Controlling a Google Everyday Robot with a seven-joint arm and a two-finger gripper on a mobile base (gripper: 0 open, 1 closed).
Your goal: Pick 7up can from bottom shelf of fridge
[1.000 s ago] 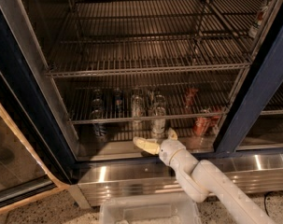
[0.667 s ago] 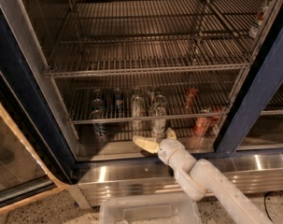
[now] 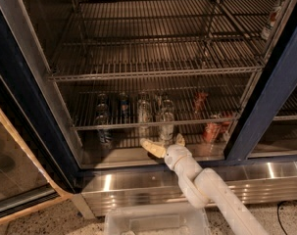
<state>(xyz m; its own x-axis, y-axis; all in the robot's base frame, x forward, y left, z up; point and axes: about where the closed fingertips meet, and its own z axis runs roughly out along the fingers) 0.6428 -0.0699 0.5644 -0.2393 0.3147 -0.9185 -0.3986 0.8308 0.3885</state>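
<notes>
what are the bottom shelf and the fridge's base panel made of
The bottom shelf looks like thin metal wire, dull grey-brown. The base panel is probably stainless steel: shiny, with bright glints. The gripper, fingers open, is at the fridge front by the 7up can.

Cream gripper [image 3: 165,143] before silvery-white 7up can [image 3: 166,123]; dark-blue fridge [image 3: 266,106].

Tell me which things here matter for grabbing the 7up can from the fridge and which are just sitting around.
For the job:
7up can
bottom shelf
fridge
gripper, open, low in front of the can

Just sitting around:
dark blue cans
red-orange cans
clear bin below the fridge
</notes>
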